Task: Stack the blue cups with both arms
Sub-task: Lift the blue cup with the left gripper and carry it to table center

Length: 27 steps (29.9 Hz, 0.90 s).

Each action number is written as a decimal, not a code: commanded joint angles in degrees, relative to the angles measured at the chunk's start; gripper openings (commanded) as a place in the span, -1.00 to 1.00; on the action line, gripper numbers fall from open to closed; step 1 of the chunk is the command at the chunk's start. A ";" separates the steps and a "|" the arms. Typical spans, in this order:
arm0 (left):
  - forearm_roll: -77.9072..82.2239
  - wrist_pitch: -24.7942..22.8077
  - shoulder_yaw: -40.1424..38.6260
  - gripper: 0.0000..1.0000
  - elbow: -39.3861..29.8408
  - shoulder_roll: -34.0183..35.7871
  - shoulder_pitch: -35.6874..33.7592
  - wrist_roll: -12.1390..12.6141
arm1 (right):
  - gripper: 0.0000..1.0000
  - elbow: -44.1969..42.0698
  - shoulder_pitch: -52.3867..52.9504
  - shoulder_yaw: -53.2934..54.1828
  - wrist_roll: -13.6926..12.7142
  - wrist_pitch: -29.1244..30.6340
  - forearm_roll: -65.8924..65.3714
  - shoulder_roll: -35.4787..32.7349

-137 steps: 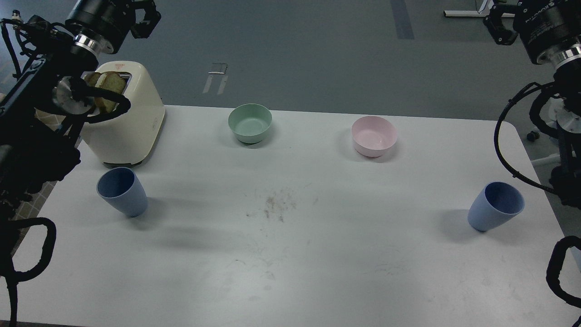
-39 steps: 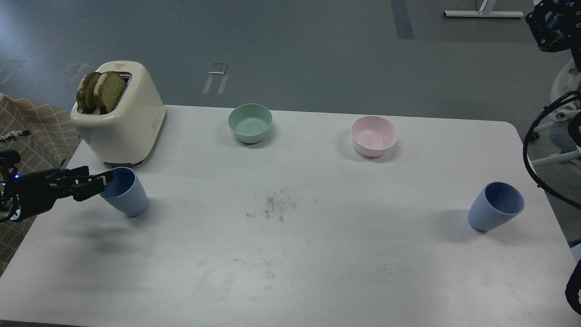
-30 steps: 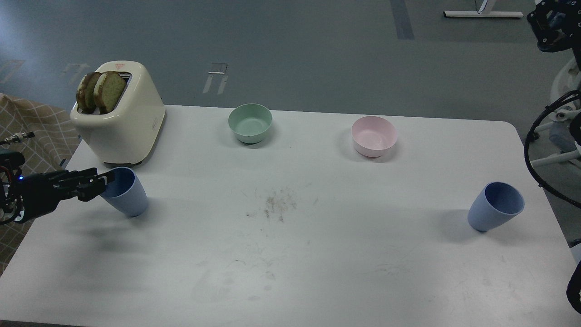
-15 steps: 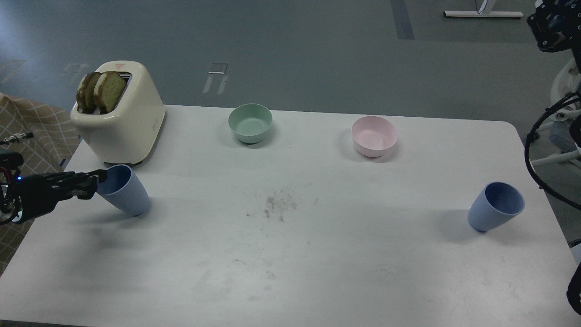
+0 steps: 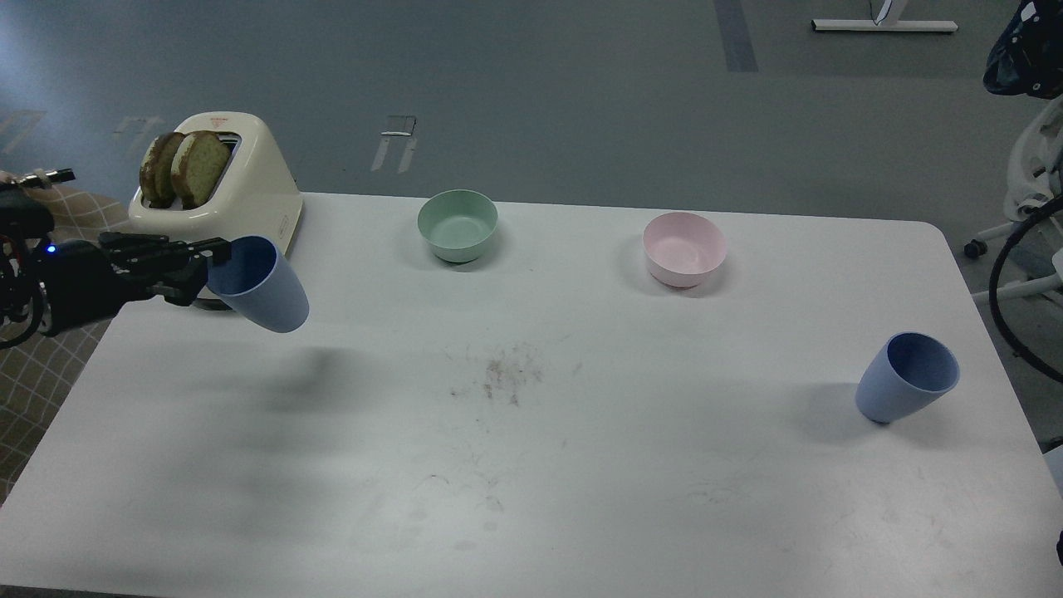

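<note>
One blue cup [image 5: 259, 285] hangs above the table [image 5: 531, 465], rim pinched by left gripper [image 5: 208, 266]; other cup [image 5: 907, 378] stands far right. Right gripper [image 5: 1026, 54]: can't tell.

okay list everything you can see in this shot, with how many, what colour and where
held blue cup: one, periwinkle blue, lifted off the table at the left, tilted
standing blue cup: one, periwinkle blue, on the table at the right
green bowl: one, mint green, far centre-left
pink bowl: one, pale pink, far centre-right
toaster: one, cream, far left corner
bread slices: two, brown, in the toaster slots
table: one, white
left gripper: black, clamped on the held cup's rim
right gripper: fingers unclear
</note>
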 commanded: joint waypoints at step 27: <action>20.23 -11.76 17.24 -1.00 6.97 -41.28 -20.17 2.25 | 1.00 0.13 -7.38 8.36 -0.09 3.30 0.35 -4.61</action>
